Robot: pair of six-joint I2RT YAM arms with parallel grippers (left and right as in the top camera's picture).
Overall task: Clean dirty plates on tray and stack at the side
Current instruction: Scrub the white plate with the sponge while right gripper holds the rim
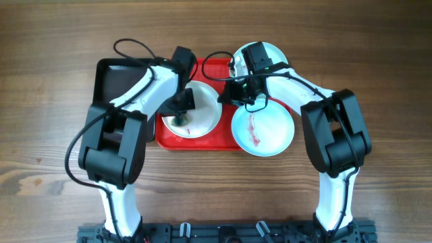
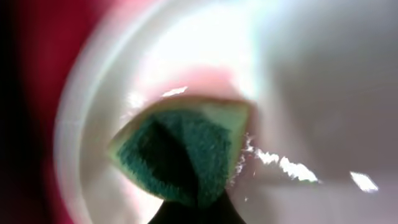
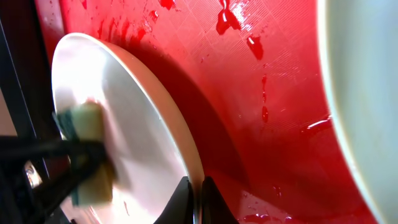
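White plate sits on red tray, rim pinched by the closed right gripper. Left gripper is clamped on green sponge, pressed to the plate's face.

Risk: scrub pressure slips the rim loose. Smeared blue plate crowds just beside. Second blue plate and black tray lie farther out.

A wooden table carries everything. The red tray lies near its middle, long side across. A black tray sits just beside the red one, toward the table's left edge. On the right, a pale blue plate with a red smear overlaps the red tray's rim. A second pale plate lies behind it, toward the far edge.
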